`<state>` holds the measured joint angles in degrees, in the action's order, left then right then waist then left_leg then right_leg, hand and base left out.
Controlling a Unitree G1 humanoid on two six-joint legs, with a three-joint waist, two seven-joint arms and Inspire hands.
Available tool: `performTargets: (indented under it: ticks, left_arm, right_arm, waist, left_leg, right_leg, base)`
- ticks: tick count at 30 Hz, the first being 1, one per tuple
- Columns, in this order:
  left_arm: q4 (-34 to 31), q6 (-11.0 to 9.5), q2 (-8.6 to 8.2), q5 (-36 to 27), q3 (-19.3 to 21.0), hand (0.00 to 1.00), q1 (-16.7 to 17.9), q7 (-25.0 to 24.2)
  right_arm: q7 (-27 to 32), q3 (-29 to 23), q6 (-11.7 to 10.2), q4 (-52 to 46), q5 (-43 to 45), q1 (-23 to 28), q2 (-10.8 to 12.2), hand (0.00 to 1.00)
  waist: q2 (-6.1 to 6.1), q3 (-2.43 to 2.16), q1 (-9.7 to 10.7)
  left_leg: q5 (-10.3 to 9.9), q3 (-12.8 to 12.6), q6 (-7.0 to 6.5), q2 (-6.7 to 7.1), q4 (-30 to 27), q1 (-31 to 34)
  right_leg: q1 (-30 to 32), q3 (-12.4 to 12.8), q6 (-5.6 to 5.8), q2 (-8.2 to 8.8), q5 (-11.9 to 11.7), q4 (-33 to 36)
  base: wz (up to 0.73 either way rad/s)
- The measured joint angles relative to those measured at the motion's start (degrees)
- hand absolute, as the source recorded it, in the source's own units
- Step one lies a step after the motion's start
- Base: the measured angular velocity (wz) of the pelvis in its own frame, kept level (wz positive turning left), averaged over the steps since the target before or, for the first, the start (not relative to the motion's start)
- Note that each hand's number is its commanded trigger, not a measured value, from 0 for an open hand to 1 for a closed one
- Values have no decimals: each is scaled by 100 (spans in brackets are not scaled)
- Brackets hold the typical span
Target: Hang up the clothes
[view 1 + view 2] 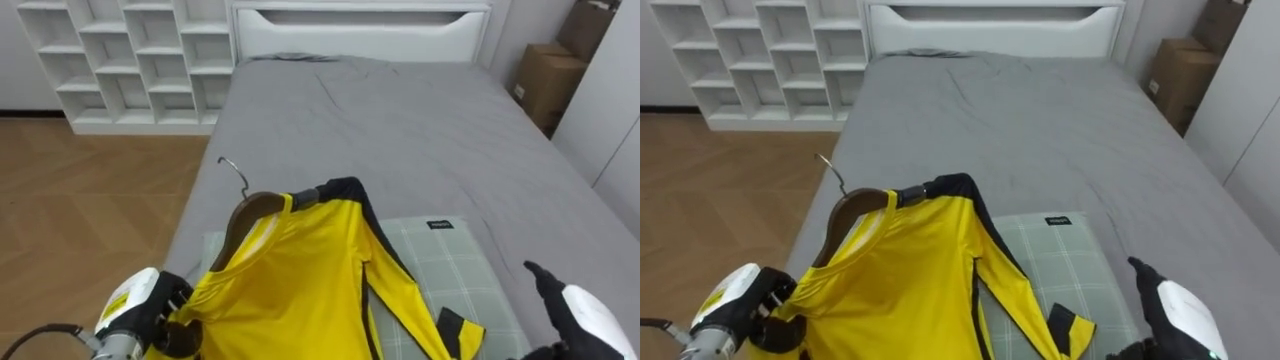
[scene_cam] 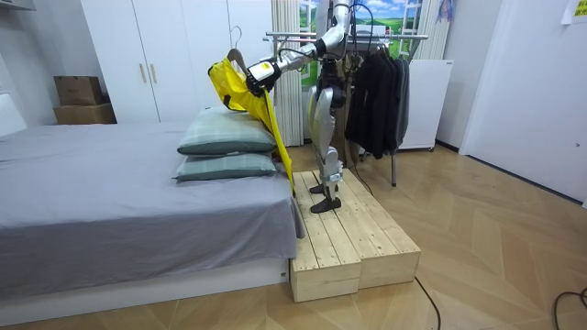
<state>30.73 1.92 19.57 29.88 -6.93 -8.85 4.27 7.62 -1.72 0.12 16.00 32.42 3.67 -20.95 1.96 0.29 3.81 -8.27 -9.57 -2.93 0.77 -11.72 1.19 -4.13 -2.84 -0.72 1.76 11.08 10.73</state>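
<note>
Fingers of the left hand [image 1: 145, 305] are clenching on the shoulder of the yellow shirt [image 1: 300, 285], at the near end of the wooden hanger [image 1: 255, 205] that is already sitting inside the collar. This grip is keeping cloth and hanger together as one load. The hanger's metal hook is pointing up and away from the robot, free of the fabric, so it is staying ready to catch a rail.

The shirt is hanging in the air above the edge of the grey bed [image 1: 400, 120], with one sleeve trailing toward the checked pillows [image 2: 225, 137]; the room view shows it hanging down against them.

The right hand [image 1: 585, 315] is hovering at the lower right with a dark finger stretched out and nothing in it, apparently acting as a spare.

The robot is standing on a pale wooden platform [image 2: 358, 238] at the bedside, facing the bed. The clothes rack [image 2: 404, 37], loaded with dark garments [image 2: 378, 87], is standing behind it.

Judgement: the dressing of the hanger looks complete; turning to the rack and hooking on remain. Risk: the one-ended grip may be letting the shirt tilt or slide.
</note>
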Motion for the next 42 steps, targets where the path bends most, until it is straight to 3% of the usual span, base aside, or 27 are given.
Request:
performTargets:
  ticks: [10, 15, 18, 22, 28, 31, 38, 42]
  left_arm:
    - [-355, -217, 1, 232, -13, 100, 11, -282]
    - [-674, -387, 24, 258, -23, 100, 26, -332]
    - [-941, -506, 45, 585, -29, 100, 50, -370]
    - [-1251, -696, 250, 687, -142, 100, 55, -372]
    - [-1320, -847, 367, 734, -261, 100, 92, -372]
    - [-1327, -952, 394, 733, -264, 100, 142, -372]
    - [-1346, -1075, 397, 862, -286, 100, 186, -373]
    - [-1581, -1185, 406, 1056, -292, 100, 348, -373]
  right_arm:
    - [3, 64, -243, -290, 646, -244, -3, 0]
    - [111, 57, -447, -329, 885, -423, -6, 0]
    - [189, 58, -601, -377, 866, -539, -51, 0]
    - [328, 66, -715, -491, 863, -612, -222, 0]
    - [426, 111, -831, -506, 801, -727, -299, 0]
    - [441, 182, -918, -506, 786, -814, -303, 0]
    - [691, 245, -1161, -491, 823, -835, -303, 0]
    - [1012, 252, -1287, -493, 1281, -972, -303, 0]
  waist:
    - [-125, 9, 7]
    - [-126, 10, 23]
    - [-121, 12, 16]
    - [-114, 16, -23]
    - [-65, 48, -83]
    - [-21, 75, -84]
    - [-23, 75, -107]
    - [-50, 69, -93]
  left_leg:
    - [0, 15, -1, 1, 5, -57]
    - [1, 25, -1, 2, 5, -68]
    - [1, 22, -1, 8, 13, -71]
    - [1, 9, -1, 11, 36, -84]
    - [1, -53, 0, 7, 43, -105]
    - [0, -57, 1, -1, 44, -116]
    - [-3, -48, -3, -2, 44, -114]
    - [-2, -68, -3, -6, 31, -86]
  right_leg:
    - [-99, -19, 5, 5, -4, -5]
    - [-102, -32, 5, 3, -4, -11]
    - [-89, -9, 7, 3, -3, -24]
    - [-89, 44, 7, 1, -3, -41]
    - [-131, 96, 6, -8, -4, -56]
    - [-139, 101, 6, -7, -5, -57]
    - [-102, 86, 22, 1, -15, -53]
    - [-85, 100, 22, -8, -15, -11]
  base:
    - [0]
    - [0]
    - [0]
    - [0]
    - [-3]
    - [-2]
    - [0]
    - [-1]
